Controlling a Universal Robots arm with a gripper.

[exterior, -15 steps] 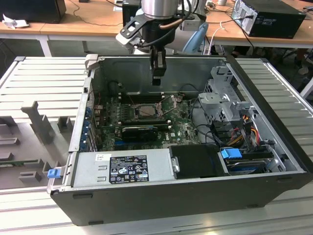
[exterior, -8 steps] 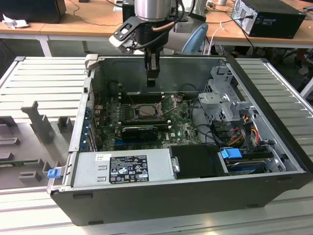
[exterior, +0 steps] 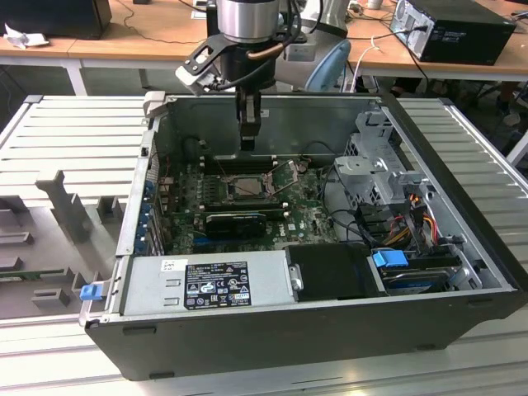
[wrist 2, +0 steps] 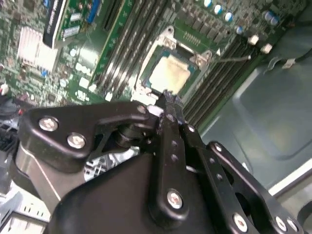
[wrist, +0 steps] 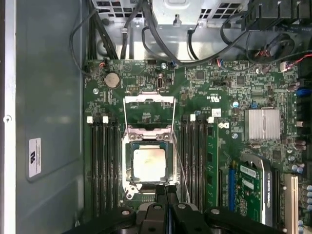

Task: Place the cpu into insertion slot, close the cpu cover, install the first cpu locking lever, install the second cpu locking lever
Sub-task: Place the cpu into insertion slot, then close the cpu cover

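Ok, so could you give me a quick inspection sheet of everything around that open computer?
Surface: green circuit board inside an open computer case on a slatted grey table.
Job's things: cpu lies in the insertion slot; cpu cover stands open, off the slot.
Clutter: grey holders on the table, exterior view's left.
Tool: shut, empty, above the board beside the slot.
Cables: black bundle along the board's edge; coloured wires by the drive cage.
Surroundings: wooden desks, another computer.

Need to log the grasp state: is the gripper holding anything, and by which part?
Nothing is held: the gripper has its fingers shut with nothing between them, and the cpu lies in the insertion slot.
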